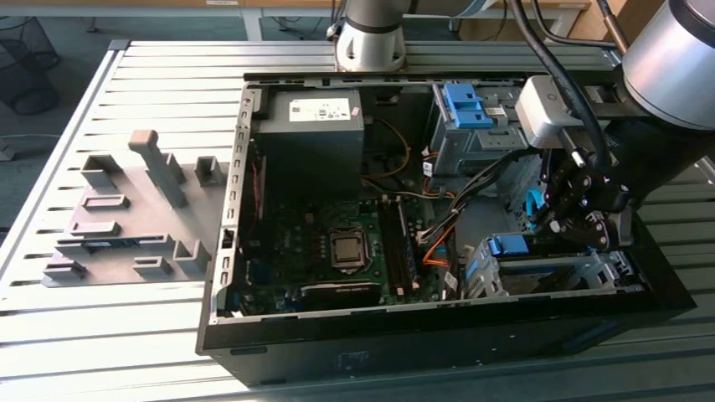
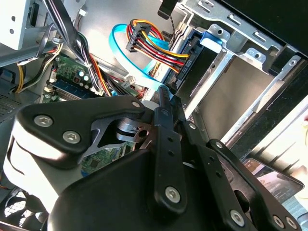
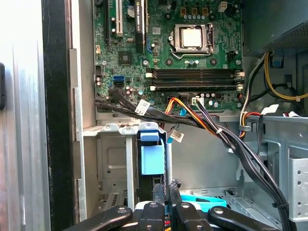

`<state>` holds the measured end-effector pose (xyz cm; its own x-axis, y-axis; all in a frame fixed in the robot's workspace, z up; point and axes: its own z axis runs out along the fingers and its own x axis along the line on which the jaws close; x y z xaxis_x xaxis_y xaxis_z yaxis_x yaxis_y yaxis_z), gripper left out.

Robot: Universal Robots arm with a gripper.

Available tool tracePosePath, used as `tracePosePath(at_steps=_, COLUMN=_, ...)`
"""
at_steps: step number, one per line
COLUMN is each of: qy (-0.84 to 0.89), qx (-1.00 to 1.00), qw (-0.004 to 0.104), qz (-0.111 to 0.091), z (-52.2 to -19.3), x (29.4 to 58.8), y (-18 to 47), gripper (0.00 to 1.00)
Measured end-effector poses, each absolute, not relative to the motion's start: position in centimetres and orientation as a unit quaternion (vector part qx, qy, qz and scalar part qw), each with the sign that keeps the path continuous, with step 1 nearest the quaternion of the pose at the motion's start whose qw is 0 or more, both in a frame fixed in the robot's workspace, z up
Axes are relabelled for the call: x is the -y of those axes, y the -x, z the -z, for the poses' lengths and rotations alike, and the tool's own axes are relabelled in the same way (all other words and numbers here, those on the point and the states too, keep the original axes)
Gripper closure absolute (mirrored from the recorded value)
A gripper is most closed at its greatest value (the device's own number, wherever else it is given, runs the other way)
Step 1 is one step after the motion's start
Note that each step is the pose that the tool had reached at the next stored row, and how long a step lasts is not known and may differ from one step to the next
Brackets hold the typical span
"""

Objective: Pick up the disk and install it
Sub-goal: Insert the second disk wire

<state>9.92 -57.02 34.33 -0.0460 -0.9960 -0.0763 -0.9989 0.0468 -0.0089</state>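
- Black linkage bars of the hand (image 3: 168, 186) filled the foreground in both wrist views; its two fingertips stood drawn close together, with nothing seen between them.
- Just beyond the fingertips in the first wrist view, the disk (image 3: 153, 160) showed as a bright blue carrier front, seated upright in a metal drive cage (image 3: 111, 163) at the edge of the computer case (image 3: 57, 120).
- In the second wrist view the hand (image 2: 166, 98) pointed toward the same cage, where the blue tab of the disk (image 2: 211, 39) sat at the cage's end, beside a plug with red, yellow and black wires (image 2: 149, 45) and a light-blue flat cable (image 2: 126, 50).
- From the exterior view, the hand (image 1: 587, 228) hung inside the open case (image 1: 447, 356) on that view's right, just above the disk (image 1: 508, 245) in its cage (image 1: 547, 276).
- That exterior view also took in a second blue carrier (image 1: 464, 105) in an upper cage, which neither wrist view reached.
- A black cable bundle (image 3: 207, 122) crossed above the cage in the first wrist view, with the motherboard (image 3: 183, 57) behind it.
- Further out, a dark-grey box with a white sticker (image 1: 313, 138) sat at the case's far end.
- Grey fixture blocks (image 1: 123, 213) lay on the slatted counter (image 1: 112, 335), well apart from the case on the exterior view's left.
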Motion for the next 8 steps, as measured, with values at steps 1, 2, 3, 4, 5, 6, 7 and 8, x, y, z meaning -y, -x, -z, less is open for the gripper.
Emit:
tracePosePath(at_steps=1, qy=0.690, qx=-0.723, qw=0.031, qz=-0.023, z=-34.33, x=57.02, y=-9.91, gripper=0.84)
tracePosePath(at_steps=2, qy=0.690, qx=-0.723, qw=0.031, qz=-0.023, z=-34.34, x=57.02, y=-9.91, gripper=0.84)
tracePosePath(at_steps=3, qy=0.690, qx=-0.723, qw=0.031, qz=-0.023, z=-34.33, x=57.02, y=-9.92, gripper=0.84)
tracePosePath(at_steps=4, qy=0.690, qx=-0.723, qw=0.031, qz=-0.023, z=-34.33, x=57.03, y=-9.92, gripper=0.84)
tracePosePath(at_steps=5, qy=0.690, qx=-0.723, qw=0.031, qz=-0.024, z=-34.33, x=57.05, y=-9.91, gripper=0.84)
tracePosePath(at_steps=6, qy=0.690, qx=-0.723, qw=0.033, qz=-0.025, z=-34.32, x=57.09, y=-9.91, gripper=0.84)
tracePosePath(at_steps=7, qy=0.690, qx=-0.723, qw=0.034, qz=-0.027, z=-34.31, x=57.15, y=-9.91, gripper=0.84)
tracePosePath(at_steps=8, qy=0.690, qx=-0.723, qw=0.036, qz=-0.029, z=-34.29, x=57.20, y=-9.91, gripper=0.84)
